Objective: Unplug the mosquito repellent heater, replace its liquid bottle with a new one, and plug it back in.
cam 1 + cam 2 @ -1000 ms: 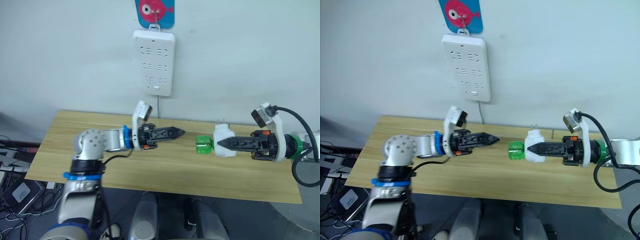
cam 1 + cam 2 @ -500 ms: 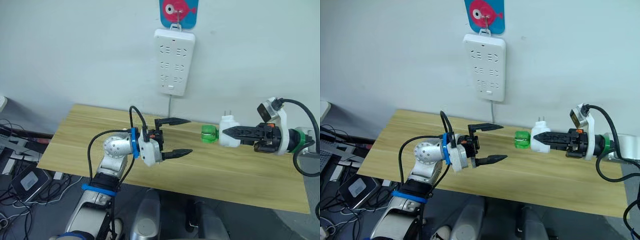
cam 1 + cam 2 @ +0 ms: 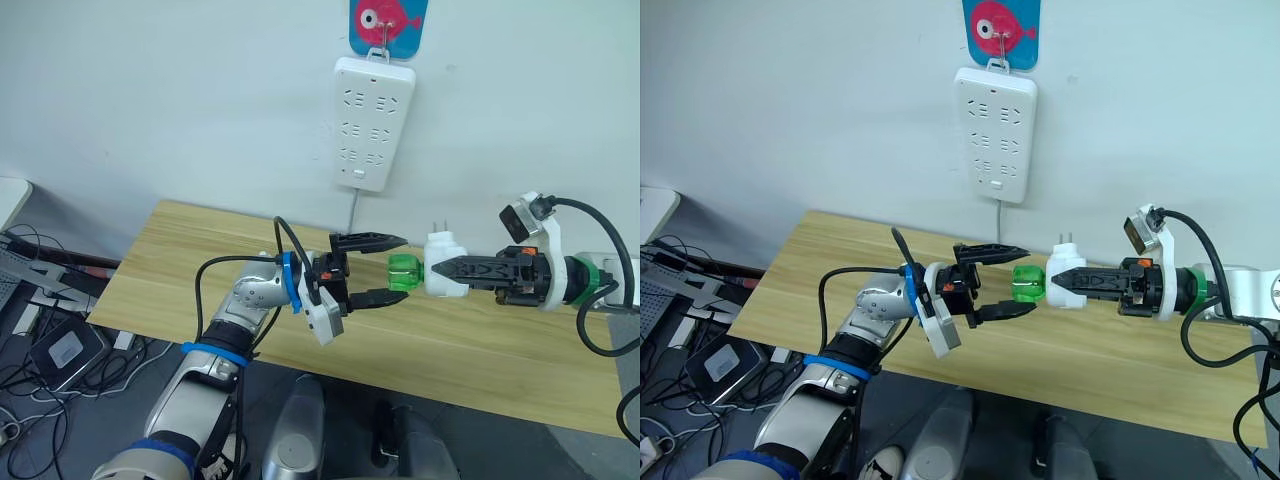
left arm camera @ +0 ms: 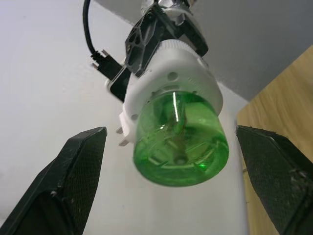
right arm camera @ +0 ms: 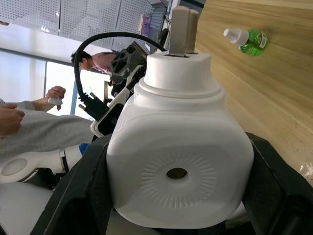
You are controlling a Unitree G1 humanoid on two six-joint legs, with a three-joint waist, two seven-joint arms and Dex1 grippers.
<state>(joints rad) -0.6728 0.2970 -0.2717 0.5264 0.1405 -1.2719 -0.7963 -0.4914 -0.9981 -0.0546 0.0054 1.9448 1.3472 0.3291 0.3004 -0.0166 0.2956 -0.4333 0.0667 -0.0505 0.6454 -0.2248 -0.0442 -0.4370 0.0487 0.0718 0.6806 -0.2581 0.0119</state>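
My right gripper (image 3: 440, 268) is shut on the white mosquito repellent heater (image 3: 446, 277) and holds it sideways above the table. Its two prongs (image 5: 178, 29) point up toward the wall. Its liquid bottle (image 3: 403, 272), green and translucent, sticks out of the heater toward my left arm. My left gripper (image 3: 398, 267) is open, with one finger above the bottle and one below. In the left wrist view the fingers (image 4: 73, 171) stand wide of the bottle (image 4: 178, 142) without touching it. The new one (image 5: 247, 39), with a white cap, lies on its side on the table.
A long white power strip (image 3: 372, 123) hangs on the wall above the wooden table (image 3: 190, 250). Cables and boxes lie on the floor at the left (image 3: 50, 340). The right wrist view catches a person's hands (image 5: 14, 117) in the background.
My left gripper turned and moved right until its fingers bracket the green bottle. The right gripper kept its hold on the heater. The camera also shifted.
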